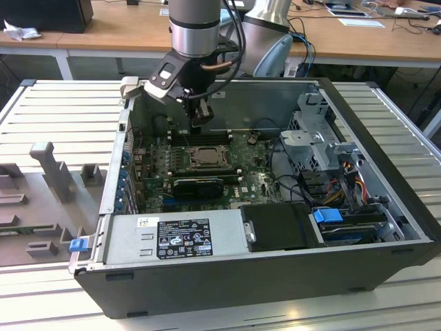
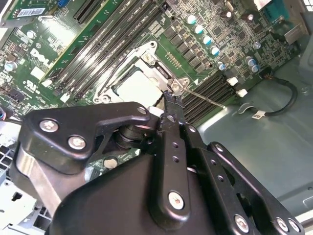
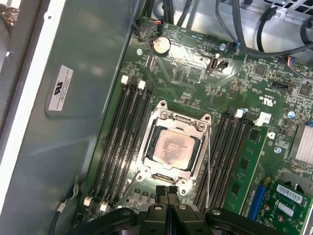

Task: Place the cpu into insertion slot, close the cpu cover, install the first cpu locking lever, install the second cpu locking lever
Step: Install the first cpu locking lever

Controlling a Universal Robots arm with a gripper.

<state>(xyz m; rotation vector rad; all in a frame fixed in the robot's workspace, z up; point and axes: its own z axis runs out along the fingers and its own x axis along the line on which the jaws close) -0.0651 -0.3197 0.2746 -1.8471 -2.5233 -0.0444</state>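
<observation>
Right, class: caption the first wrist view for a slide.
Shut gripper beside the closed metal cover, chip seated under it, on the green board.

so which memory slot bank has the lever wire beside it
The bank farther from the case wall; the lever wire runs along its edge. The wall-side bank has another reaching over it.

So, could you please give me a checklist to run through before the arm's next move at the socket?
1. cpu seated flat in the insertion slot: ok.
2. cpu cover lying down around the cpu: ok.
3. wire lever beside the insertion slot latched under its hook: cannot tell.
4. gripper shut, tips at the slot's corner: ok.
5. Tips actually touching the wire lever's end: cannot tell.
</observation>
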